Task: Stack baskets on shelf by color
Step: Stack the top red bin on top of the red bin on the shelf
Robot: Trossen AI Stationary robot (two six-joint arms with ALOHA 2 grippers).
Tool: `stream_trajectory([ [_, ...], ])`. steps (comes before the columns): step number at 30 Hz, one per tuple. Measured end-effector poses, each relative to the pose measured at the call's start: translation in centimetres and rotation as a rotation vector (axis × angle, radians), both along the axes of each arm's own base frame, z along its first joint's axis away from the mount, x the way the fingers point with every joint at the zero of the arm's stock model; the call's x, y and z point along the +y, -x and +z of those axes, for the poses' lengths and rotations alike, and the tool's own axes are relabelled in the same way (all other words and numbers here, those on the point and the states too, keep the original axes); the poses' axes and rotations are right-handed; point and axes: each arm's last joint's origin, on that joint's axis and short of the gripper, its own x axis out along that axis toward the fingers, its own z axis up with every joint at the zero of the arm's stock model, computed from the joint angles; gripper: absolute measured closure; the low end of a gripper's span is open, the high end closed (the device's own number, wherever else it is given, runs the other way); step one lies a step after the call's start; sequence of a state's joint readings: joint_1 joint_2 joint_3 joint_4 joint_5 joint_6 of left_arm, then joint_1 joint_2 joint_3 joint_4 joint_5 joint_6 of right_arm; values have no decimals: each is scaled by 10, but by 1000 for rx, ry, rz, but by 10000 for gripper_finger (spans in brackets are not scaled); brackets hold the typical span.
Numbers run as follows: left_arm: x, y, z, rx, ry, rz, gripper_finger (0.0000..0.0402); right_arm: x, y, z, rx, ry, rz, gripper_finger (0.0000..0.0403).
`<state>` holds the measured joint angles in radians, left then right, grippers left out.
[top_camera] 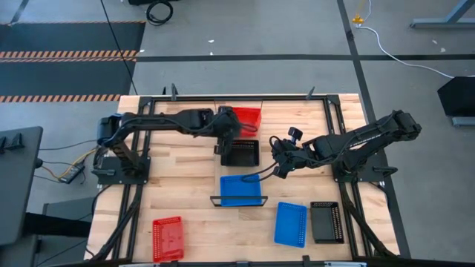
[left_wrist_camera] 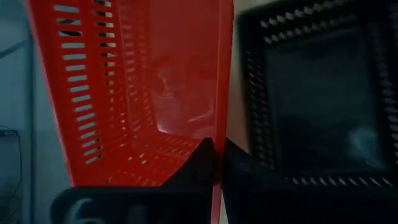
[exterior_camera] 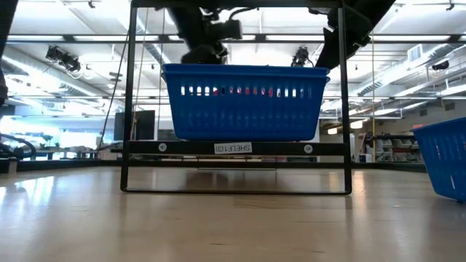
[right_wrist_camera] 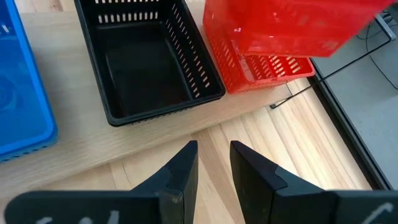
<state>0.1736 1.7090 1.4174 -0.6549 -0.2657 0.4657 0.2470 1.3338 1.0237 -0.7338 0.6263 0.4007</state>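
Left gripper [top_camera: 226, 132] sits upper centre in the high view, fingers pinched nearly together on the side wall of a red basket [top_camera: 247, 117]; the left wrist view shows that red wall [left_wrist_camera: 137, 93] running down between the two dark fingers [left_wrist_camera: 199, 163]. In the right wrist view this lifted red basket [right_wrist_camera: 292, 25] hangs tilted above another red basket [right_wrist_camera: 267, 71] resting on the shelf [right_wrist_camera: 186, 127]. A black basket [top_camera: 242, 153] stands right beside them, and a blue basket [top_camera: 242, 190] fills the shelf's framed end [top_camera: 239, 202], mid-frame.

Right gripper [top_camera: 280, 167] hovers centre-right, just beside the blue basket, fingers [right_wrist_camera: 180, 171] a narrow gap apart with nothing between them, only bare table [top_camera: 185, 185] below.

Lower in the high view, well apart: a red basket at lower left [top_camera: 168, 238], and a blue basket [top_camera: 290, 223] just beside a black basket at lower right [top_camera: 326, 222]. Open wood lies between the shelf and that row.

The low view is mostly blue basket [exterior_camera: 244, 102] on the frame; both grippers are cut off at its top edge, and another blue basket [exterior_camera: 444, 156] is clipped at the right.
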Motion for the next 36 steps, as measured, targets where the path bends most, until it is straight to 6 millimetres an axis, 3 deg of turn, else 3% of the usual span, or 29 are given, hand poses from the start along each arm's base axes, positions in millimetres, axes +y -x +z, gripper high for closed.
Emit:
stream_trajectory([
  [9,25,-2,-8,4,-18,42,385,3,1,0,4,-1,15,302],
  [22,27,-2,-22,83,3,53,371,3,1,0,2,-3,15,302],
  [36,28,-3,-21,64,3,64,338,3,1,0,3,-3,15,302],
])
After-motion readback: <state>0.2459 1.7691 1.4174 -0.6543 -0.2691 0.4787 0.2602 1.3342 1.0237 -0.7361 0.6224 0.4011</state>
